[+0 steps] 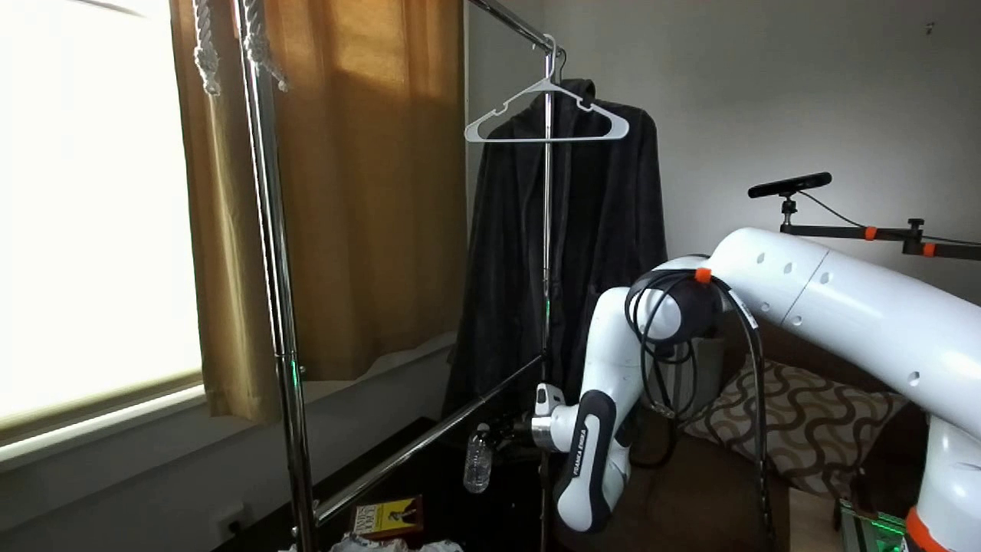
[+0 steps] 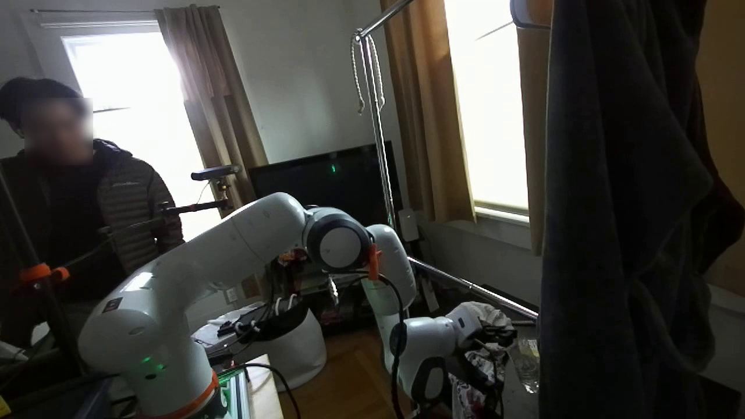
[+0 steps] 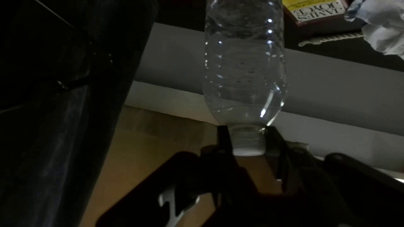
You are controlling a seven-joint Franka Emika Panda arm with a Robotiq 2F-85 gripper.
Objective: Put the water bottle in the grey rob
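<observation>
The clear water bottle (image 1: 477,464) hangs upright below my gripper (image 1: 494,435), held by its cap and neck. It also shows in an exterior view (image 2: 528,366) and in the wrist view (image 3: 244,69). In the wrist view my gripper's black fingers (image 3: 247,140) press on both sides of the pale cap. The dark grey robe (image 1: 502,253) hangs at the rack's end, behind a white hanger. In an exterior view the robe (image 2: 617,203) is large, right of the bottle, with no gap in the picture. A dark surface fills the wrist view's left; I cannot tell whether it is the robe.
A chrome rack (image 1: 268,230) has a low bar (image 1: 429,438) near the bottle. A book (image 1: 387,517) and white cloth (image 1: 391,544) lie below. A tan curtain (image 1: 368,192) hangs behind. A patterned cushion (image 1: 797,414) lies behind the arm. A person (image 2: 75,192) stands at the far side.
</observation>
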